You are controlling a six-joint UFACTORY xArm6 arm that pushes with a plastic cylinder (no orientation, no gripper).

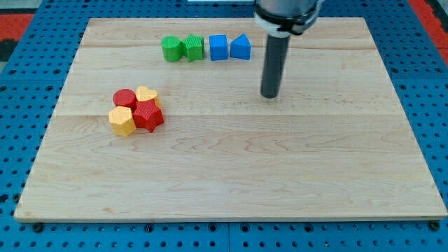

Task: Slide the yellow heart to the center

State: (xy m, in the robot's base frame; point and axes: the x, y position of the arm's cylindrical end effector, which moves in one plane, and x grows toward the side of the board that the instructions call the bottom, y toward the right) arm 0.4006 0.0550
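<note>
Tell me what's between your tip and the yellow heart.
Nothing: bare board in the camera view separates my tip from the yellow heart.

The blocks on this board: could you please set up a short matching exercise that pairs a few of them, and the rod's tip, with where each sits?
Column 1
1. yellow heart
2. green cylinder
3. blue triangular block
4. my tip

Column 2
A. view's right end of the top row
B. in the cluster at the view's left, beside the red cylinder
C. on bare board, below and right of the top row
D. view's left end of the top row

Pairs: 1-B, 2-D, 3-A, 4-C
</note>
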